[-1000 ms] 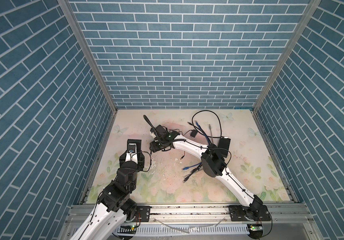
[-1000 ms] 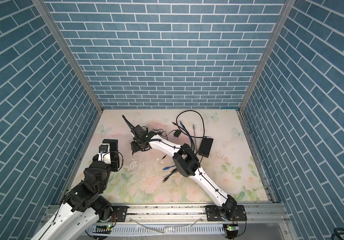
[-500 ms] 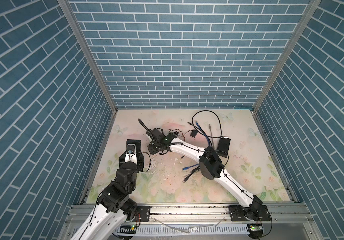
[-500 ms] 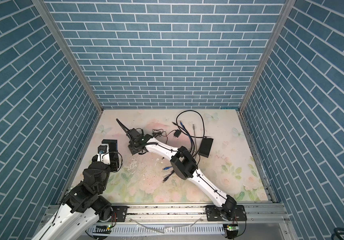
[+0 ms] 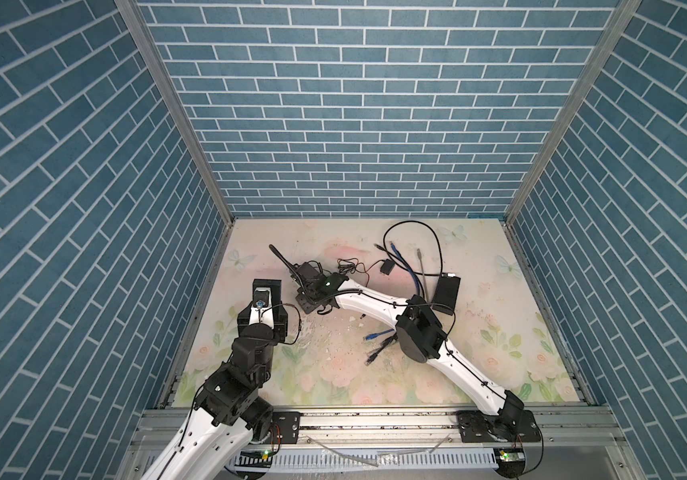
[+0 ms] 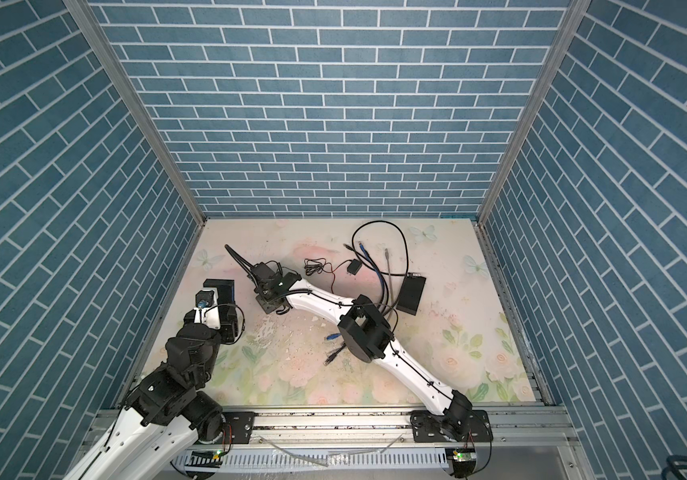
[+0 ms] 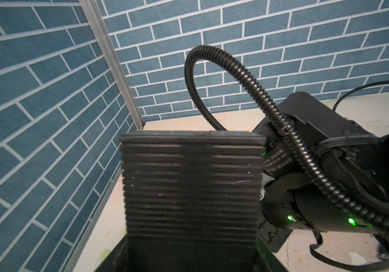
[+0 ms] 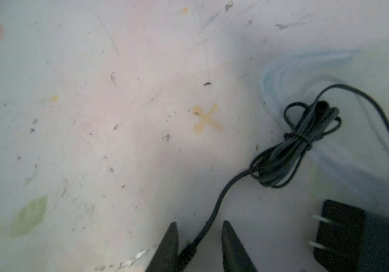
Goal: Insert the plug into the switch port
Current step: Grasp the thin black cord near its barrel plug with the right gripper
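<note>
At the left of the desk (image 5: 499,353), the left gripper (image 5: 266,293) has its jaws spread wide, with the switch (image 7: 192,183) held between them (a ribbed black casing, stood on end). Just to its right, not touching it, the right arm (image 5: 375,297) reaches across the middle, and its wrist covers the plug in both top views. The right wrist view does show the plug (image 8: 188,253): a small black barrel lying on the desk between the jaws of the right gripper (image 8: 199,225). These jaws stand narrow but not closed. One fingertip (image 8: 172,237) looks to touch the plug, and the other stands clear of it. From the plug a thin black cord (image 8: 214,207) runs to a tied bundle (image 8: 294,146). Beside the bundle lies the black adapter (image 8: 363,237), two prongs showing. Further right, a blue cable (image 5: 406,266) and a grey cable (image 5: 422,270) lie loose side by side. Rightmost, a flat black box (image 5: 447,291) lies on the desk near the right arm's elbow.
</note>
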You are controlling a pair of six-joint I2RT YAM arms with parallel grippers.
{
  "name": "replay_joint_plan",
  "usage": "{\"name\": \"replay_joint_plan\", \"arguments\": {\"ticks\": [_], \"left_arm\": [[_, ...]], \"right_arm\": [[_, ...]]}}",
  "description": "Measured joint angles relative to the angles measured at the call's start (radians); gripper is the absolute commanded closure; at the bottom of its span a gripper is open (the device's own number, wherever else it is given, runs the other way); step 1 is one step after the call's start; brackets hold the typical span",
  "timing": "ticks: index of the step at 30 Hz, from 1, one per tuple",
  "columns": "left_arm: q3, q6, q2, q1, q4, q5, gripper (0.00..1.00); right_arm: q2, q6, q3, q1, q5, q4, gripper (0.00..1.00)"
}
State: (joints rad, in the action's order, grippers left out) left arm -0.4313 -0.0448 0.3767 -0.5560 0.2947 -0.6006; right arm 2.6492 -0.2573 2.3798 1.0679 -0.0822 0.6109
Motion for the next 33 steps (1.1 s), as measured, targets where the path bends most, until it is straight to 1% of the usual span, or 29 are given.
{"name": "replay_joint_plan", "arguments": {"ticks": [4,7,11,15,19,22,27,33], "left_arm": [[0.000,0.001,0.000,0.000,0.000,0.000,0.50],[0.000,0.004,0.002,0.000,-0.001,0.000,0.50],[0.000,0.008,0.019,0.000,-0.001,0.003,0.50],[0.000,0.011,0.041,0.000,-0.004,0.023,0.50],[0.000,0.011,0.066,0.000,-0.021,0.077,0.50],[-0.002,0.008,0.111,0.000,-0.027,0.131,0.53],[-0.002,0.008,0.192,0.000,-0.059,0.232,0.54],[0.020,0.014,0.185,0.000,-0.180,0.349,0.54]], "right_arm": [[-0.027,-0.009,-0.026,-0.026,0.043,0.051,0.93],[-0.057,-0.020,-0.062,-0.058,0.082,0.087,1.00],[-0.128,-0.028,-0.172,-0.105,0.124,0.101,1.00],[-0.250,-0.034,-0.373,-0.157,0.145,0.086,1.00],[-0.369,-0.034,-0.566,-0.208,0.149,0.071,1.00],[-0.433,-0.033,-0.666,-0.238,0.136,0.065,1.00],[-0.476,-0.023,-0.732,-0.263,0.113,0.069,1.00],[-0.476,-0.006,-0.732,-0.259,0.121,0.069,1.00]]}}
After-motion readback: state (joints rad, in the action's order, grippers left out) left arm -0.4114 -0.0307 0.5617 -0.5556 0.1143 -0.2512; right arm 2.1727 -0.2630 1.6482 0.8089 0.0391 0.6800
